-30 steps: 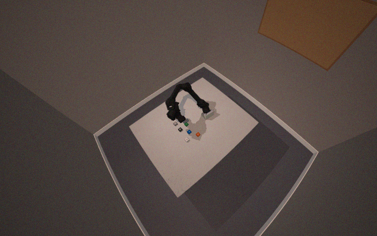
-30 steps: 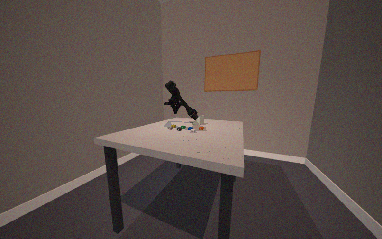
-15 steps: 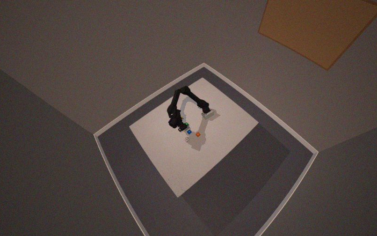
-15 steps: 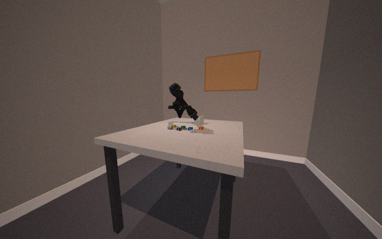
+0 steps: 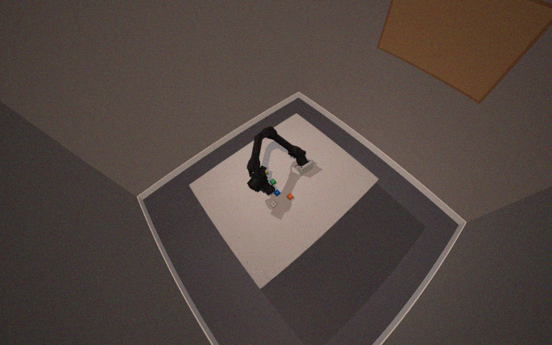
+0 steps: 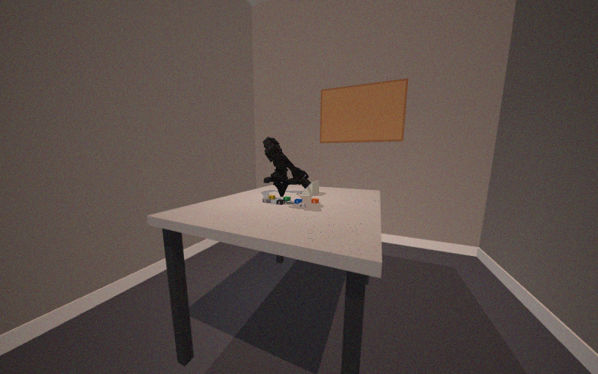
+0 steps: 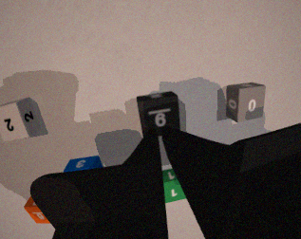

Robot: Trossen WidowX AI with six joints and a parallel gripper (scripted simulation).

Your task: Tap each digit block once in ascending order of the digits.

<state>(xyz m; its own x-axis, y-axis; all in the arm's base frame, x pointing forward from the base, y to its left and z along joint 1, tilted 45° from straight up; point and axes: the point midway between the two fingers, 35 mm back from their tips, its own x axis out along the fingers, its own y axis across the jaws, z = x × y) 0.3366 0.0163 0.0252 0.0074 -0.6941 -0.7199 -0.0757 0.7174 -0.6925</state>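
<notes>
My gripper is shut and empty, its tips above the blocks. In the wrist view they overlap the lower edge of the black block, whose barred digit reads 6 when turned upright. The green block, digit 1, shows between the fingers. The grey block shows 0, the white block 2, the blue block 3. The orange block has an unclear digit. The yellow block is hidden in the wrist view.
The blocks stand apart on the white table. The arm's pale base is behind them. The arm hides the black and grey blocks in the top view.
</notes>
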